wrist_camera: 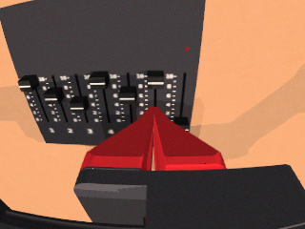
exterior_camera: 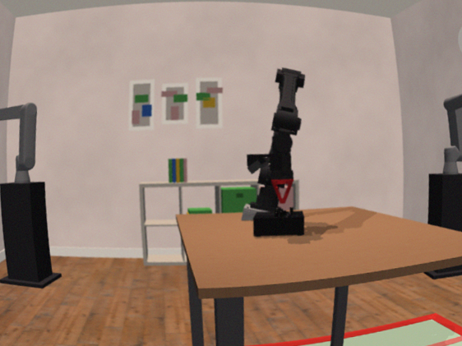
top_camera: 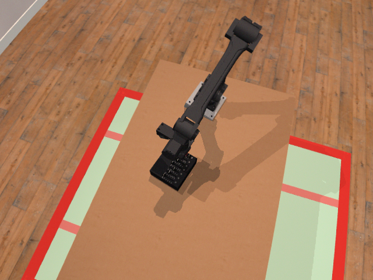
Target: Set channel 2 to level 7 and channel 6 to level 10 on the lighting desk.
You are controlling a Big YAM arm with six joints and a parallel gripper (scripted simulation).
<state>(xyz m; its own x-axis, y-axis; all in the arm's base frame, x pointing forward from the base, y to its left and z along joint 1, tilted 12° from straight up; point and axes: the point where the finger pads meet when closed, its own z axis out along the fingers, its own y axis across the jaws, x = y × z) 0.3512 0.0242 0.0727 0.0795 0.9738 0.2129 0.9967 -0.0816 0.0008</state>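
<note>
The black lighting desk [top_camera: 172, 171] stands flat on the table, also in the exterior view [exterior_camera: 278, 224]. In the wrist view the desk [wrist_camera: 105, 64] shows several faders side by side with pale-lined caps at differing heights. One high cap [wrist_camera: 155, 78] sits just beyond my fingertips. A low cap [wrist_camera: 181, 121] sits close to the right of them, partly hidden. My gripper [wrist_camera: 153, 114] has red fingers pressed together with nothing between them. It points down at the desk's right end, tips over the fader slots. It also shows in the exterior view [exterior_camera: 282, 195].
The arm's base plate [top_camera: 205, 104] is bolted to the table behind the desk. The table edges lie well away from the desk. A shelf with boxes [exterior_camera: 201, 210] and two grey arms on pedestals [exterior_camera: 21, 188] stand off the table.
</note>
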